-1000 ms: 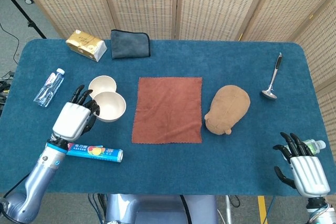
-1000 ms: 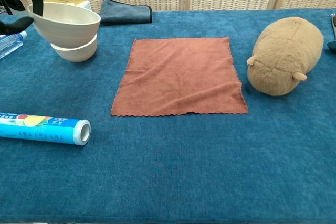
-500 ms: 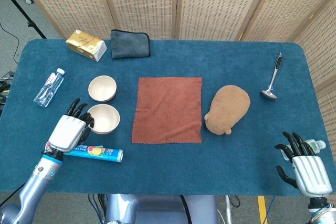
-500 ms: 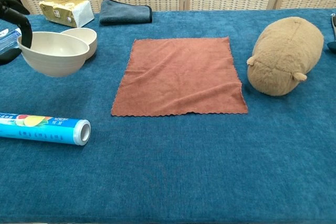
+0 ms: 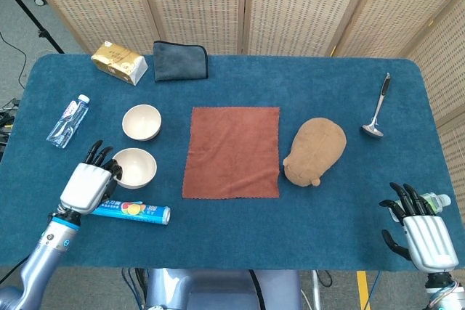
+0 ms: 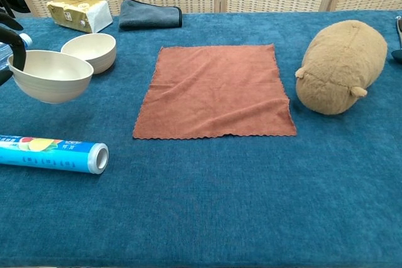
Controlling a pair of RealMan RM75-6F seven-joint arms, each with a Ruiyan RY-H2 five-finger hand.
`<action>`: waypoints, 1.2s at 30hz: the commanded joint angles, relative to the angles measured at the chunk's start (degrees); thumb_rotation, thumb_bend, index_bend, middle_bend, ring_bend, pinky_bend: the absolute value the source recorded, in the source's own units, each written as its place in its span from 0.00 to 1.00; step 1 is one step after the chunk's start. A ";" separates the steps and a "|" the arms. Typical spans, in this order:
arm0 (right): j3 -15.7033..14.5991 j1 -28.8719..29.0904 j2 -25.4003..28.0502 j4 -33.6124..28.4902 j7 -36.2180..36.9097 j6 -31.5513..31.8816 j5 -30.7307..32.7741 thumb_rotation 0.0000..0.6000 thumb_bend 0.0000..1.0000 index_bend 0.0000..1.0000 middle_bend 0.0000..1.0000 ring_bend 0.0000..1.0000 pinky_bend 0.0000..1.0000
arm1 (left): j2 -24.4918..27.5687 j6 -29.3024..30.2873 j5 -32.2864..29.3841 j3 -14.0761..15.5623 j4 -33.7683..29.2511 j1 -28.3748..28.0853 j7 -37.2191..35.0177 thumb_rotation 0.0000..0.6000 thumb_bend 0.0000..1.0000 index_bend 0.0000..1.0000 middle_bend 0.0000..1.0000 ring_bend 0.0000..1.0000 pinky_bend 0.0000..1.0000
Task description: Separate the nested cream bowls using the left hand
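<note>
Two cream bowls are apart, one on the blue table and one just above it. One bowl (image 5: pixel 142 122) (image 6: pixel 90 52) stands alone, farther back. The other bowl (image 5: pixel 135 168) (image 6: pixel 50 76) is nearer the front, held at its left rim by my left hand (image 5: pixel 89 182), whose dark fingers (image 6: pixel 14 49) hook over the rim; in the chest view it hangs low over the table. My right hand (image 5: pixel 423 232) hangs at the front right corner with fingers spread and nothing in it.
A foil-wrap tube (image 5: pixel 131 211) (image 6: pixel 53 154) lies just in front of the held bowl. A rust cloth (image 5: pixel 232 152) covers the middle, a brown plush toy (image 5: pixel 314 150) to its right. Water bottle (image 5: pixel 67 120), tissue pack (image 5: pixel 118 62), grey pouch (image 5: pixel 180 61) and ladle (image 5: pixel 377 107) lie around the edges.
My left hand has carried the upper bowl off the lower one, toward the front left and downward. The lower bowl stayed in place. The right hand has not moved.
</note>
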 commanded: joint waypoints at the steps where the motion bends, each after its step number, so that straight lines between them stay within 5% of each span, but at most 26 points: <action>1: 0.01 0.06 -0.18 0.09 -0.11 -0.14 -0.07 1.00 0.36 0.31 0.09 0.01 0.17 | -0.17 -0.36 -0.26 0.36 1.46 0.62 -0.54 1.00 0.48 0.61 0.49 0.15 0.03; 17: 0.14 0.09 -0.58 0.26 -0.69 -0.51 0.06 1.00 0.36 0.31 0.09 0.01 0.17 | -2.02 -1.45 -0.72 -0.07 9.32 2.19 -3.59 1.00 0.48 0.61 0.49 0.15 0.03; 36: 0.46 -0.01 -0.81 0.49 -0.49 -0.21 0.16 1.00 0.36 0.31 0.09 0.00 0.17 | -1.91 -3.18 -0.13 0.02 9.73 2.44 -3.42 1.00 0.39 0.61 0.47 0.15 0.03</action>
